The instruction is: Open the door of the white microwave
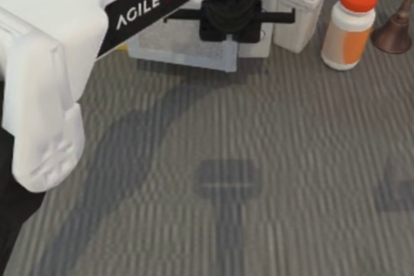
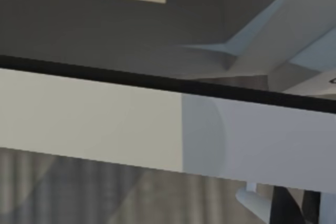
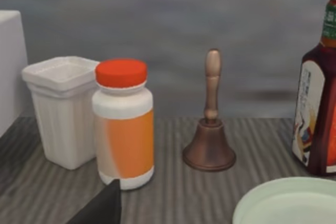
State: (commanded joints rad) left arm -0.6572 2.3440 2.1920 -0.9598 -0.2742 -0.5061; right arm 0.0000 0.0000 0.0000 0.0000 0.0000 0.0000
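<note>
The white microwave (image 1: pixel 145 44) stands at the back of the table, left of centre, and my left arm covers much of it. Its door (image 1: pixel 184 46), with the grey speckled mesh window, faces the front; the handle is hidden under the gripper. My left gripper (image 1: pixel 228 25) hangs over the door's right edge, by the front of the microwave. Off-white microwave surface (image 2: pixel 94 114) fills the left wrist view from very close. My right arm is out of the top view. A dark tip of my right gripper (image 3: pixel 105 207) shows in its wrist view, far from the microwave's side (image 3: pixel 9 66).
Right of the microwave stand a white square tub (image 1: pixel 301 6), a pill bottle with an orange cap (image 1: pixel 349 25) and a brown hand bell (image 1: pixel 396 29). The right wrist view also shows a dark sauce bottle (image 3: pixel 317 103) and a pale plate (image 3: pixel 294 203).
</note>
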